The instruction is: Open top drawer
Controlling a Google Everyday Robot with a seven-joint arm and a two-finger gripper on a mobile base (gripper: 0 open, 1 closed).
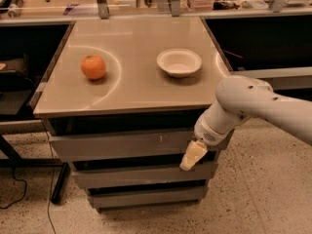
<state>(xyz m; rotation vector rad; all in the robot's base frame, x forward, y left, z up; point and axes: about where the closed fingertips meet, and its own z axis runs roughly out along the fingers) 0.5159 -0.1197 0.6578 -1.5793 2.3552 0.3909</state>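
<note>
The top drawer (122, 144) is the widest grey front under the tabletop, with small pale scratches right of centre. It looks pushed in, level with the cabinet. My gripper (192, 156) hangs from the white arm (248, 106) at the drawer's right end, its pale fingers pointing down and left over the lower edge of the drawer front. Two narrower grey drawer fronts (141, 176) lie below it.
On the beige tabletop (131, 89) sit an orange (93, 67) at the left and a white bowl (179, 62) at the right. Dark shelving and a bench with clutter stand behind. Black cables and a table leg (58, 184) are on the speckled floor at the left.
</note>
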